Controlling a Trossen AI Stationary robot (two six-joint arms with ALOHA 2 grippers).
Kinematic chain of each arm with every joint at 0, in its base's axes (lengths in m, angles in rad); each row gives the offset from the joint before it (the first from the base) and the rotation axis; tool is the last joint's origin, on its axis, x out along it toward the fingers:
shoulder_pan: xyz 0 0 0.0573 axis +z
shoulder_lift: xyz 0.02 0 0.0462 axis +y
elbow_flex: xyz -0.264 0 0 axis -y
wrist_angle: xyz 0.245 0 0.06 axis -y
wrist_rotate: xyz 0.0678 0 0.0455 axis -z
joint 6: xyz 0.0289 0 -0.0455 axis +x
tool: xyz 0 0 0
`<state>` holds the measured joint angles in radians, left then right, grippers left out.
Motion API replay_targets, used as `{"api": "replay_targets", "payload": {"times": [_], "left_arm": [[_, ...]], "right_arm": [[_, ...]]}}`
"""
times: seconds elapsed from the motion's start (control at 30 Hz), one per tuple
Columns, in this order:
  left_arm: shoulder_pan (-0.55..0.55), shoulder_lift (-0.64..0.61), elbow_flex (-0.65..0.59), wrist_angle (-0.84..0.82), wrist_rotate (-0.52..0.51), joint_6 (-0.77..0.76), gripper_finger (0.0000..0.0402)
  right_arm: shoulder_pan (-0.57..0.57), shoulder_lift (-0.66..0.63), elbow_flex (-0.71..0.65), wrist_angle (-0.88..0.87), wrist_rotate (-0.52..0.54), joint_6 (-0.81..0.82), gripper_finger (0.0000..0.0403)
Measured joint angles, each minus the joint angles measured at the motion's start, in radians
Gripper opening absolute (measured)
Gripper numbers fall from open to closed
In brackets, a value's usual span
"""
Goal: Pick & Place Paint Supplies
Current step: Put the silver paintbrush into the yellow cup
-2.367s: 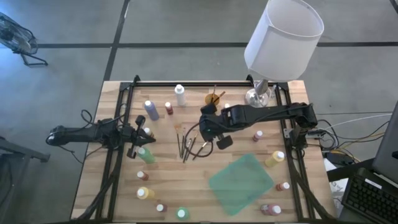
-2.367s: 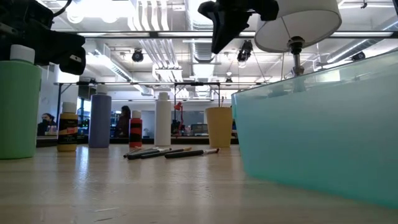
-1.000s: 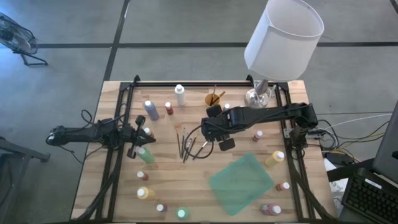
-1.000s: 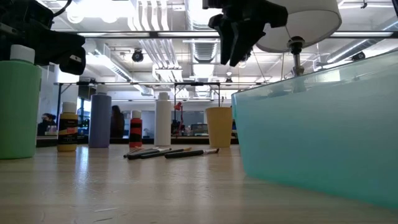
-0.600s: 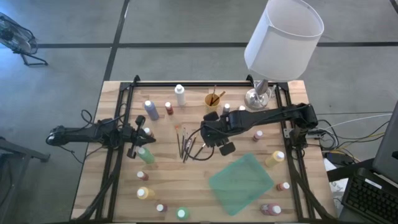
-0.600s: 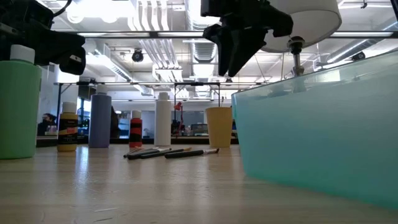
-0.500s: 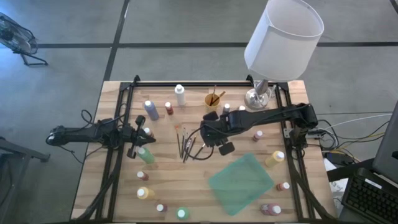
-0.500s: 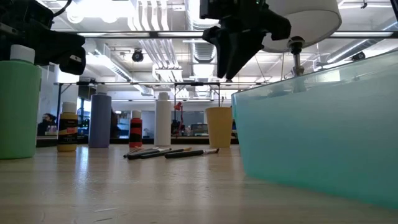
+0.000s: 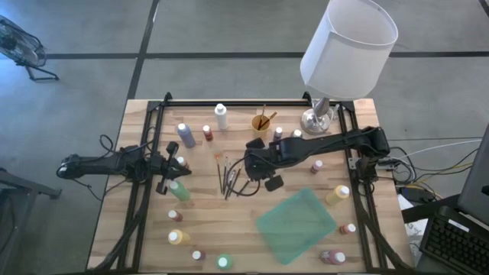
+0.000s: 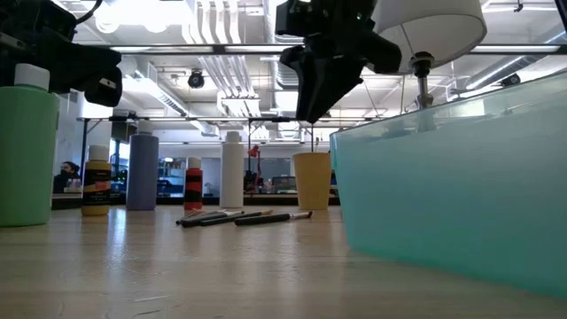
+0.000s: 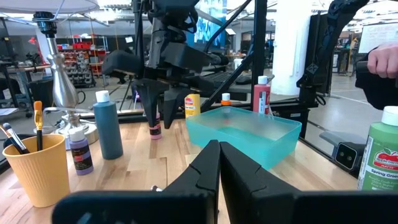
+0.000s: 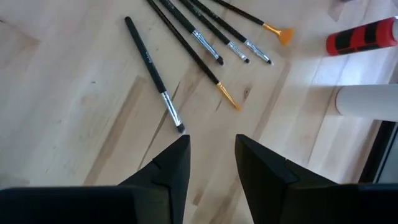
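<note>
Six brushes (image 12: 186,43) on table; right gripper (image 12: 211,155) above, parted.

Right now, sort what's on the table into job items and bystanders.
Job items: paint bottles, loose brushes, brushes in the yellow cup, teal tray.
Bystanders: lamp, monitor, keyboard.
</note>
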<state>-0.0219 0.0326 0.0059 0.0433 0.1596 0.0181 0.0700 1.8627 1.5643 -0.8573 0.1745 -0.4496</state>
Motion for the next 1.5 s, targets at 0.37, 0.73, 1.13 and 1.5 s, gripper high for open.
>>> {"api": "replay_targets", "payload": {"times": [0.37,0.73,1.13,1.5], "left_arm": [[0.0,0.0,0.0,0.0,0.0,0.0,0.0014],[0.0,0.0,0.0,0.0,0.0,0.0,0.0014],[0.0,0.0,0.0,0.0,0.0,0.0,0.0014],[0.0,0.0,0.0,0.0,0.0,0.0,0.0014]], "right_arm": [[-0.032,0.001,-0.07,0.093,0.0,-0.03,0.0162],[-0.058,0.001,-0.183,0.217,-0.003,-0.032,0.0164],[-0.058,0.001,-0.272,0.322,-0.016,-0.05,0.0132],[-0.062,0.001,-0.314,0.425,-0.1,-0.013,0.0156]]}}
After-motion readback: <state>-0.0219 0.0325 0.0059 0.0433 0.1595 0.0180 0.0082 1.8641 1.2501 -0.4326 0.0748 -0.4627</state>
